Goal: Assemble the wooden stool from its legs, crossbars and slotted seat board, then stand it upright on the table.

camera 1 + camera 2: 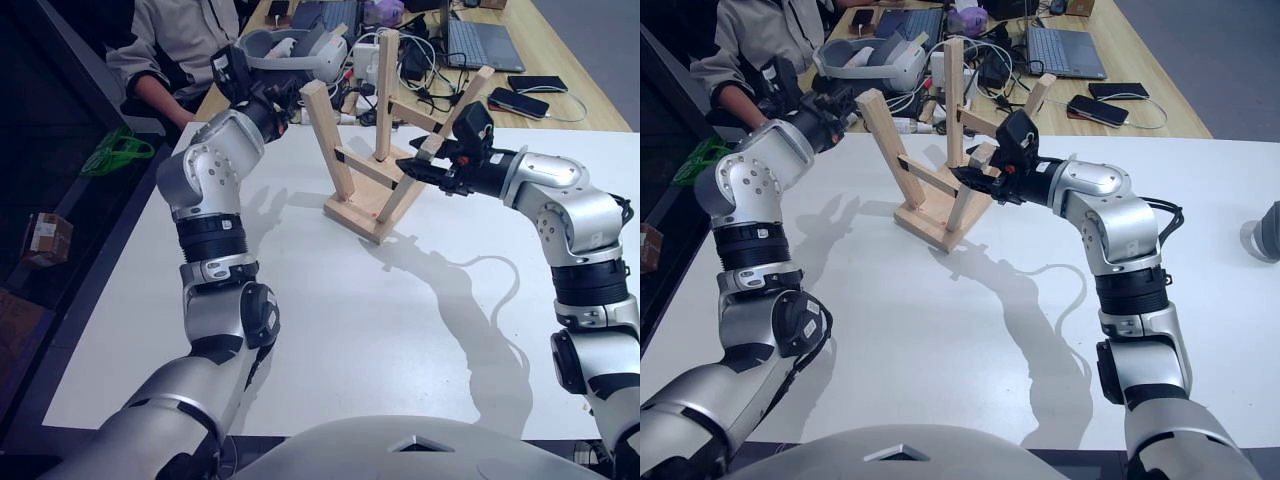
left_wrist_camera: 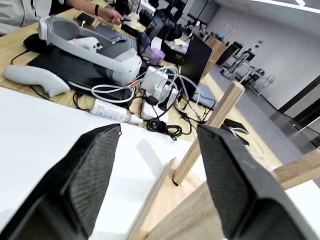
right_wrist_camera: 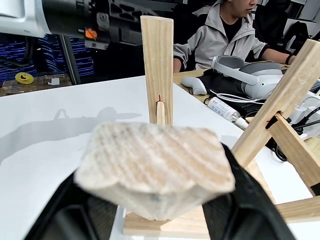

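Note:
The wooden stool [image 1: 372, 170] is upside down, its seat board [image 1: 358, 216] flat on the white table [image 1: 330, 330] and its legs pointing up. My right gripper [image 1: 430, 166] is shut on the end of one leg [image 3: 155, 167], on the stool's right side. My left gripper [image 1: 287, 100] is open beside the top of the left leg [image 1: 330, 140], not holding it. In the left wrist view its black fingers [image 2: 92, 175] stand apart, with another stool leg [image 2: 210, 131] beyond them.
A wooden desk [image 1: 560, 60] behind the table holds a headset [image 1: 300, 45], cables, a laptop [image 1: 478, 40] and phones [image 1: 515, 100]. A person sits at the back left. A grey object [image 1: 1265, 232] lies at the table's right edge. The near half of the table is bare.

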Controlling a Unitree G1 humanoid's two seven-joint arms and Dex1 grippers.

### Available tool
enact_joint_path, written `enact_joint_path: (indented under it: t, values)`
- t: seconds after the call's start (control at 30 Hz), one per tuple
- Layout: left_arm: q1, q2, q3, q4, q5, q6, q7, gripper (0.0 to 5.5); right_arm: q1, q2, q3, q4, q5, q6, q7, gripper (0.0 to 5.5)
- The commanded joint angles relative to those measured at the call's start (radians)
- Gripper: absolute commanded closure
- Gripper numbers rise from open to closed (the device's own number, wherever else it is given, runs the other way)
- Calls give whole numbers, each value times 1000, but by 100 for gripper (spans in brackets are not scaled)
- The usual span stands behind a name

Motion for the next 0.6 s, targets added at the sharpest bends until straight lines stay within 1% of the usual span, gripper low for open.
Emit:
enact_joint_path:
  t: [0.03, 0.1, 0.23, 0.37, 0.43, 0.6]
  values:
    - [48, -9, -7, -82, -26, 12, 2, 213, 42, 6, 37, 27, -5, 52, 13, 348]
    - [72, -13, -18, -130, -50, 15, -24, 213, 42, 8, 38, 27, -5, 52, 12, 348]
    - [107, -6, -89, -169, -75, 13, -110, 213, 42, 7, 38, 29, -6, 49, 13, 348]
    - [113, 0, -135, -145, -74, -21, -169, 213, 39, 5, 38, 27, -7, 50, 13, 348]
    - [118, 19, -179, -120, -38, -45, -196, 213, 39, 5, 38, 27, -7, 50, 13, 348]
    - [99, 49, -231, -32, 37, -145, -223, 213, 33, 6, 42, 34, -8, 45, 19, 348]
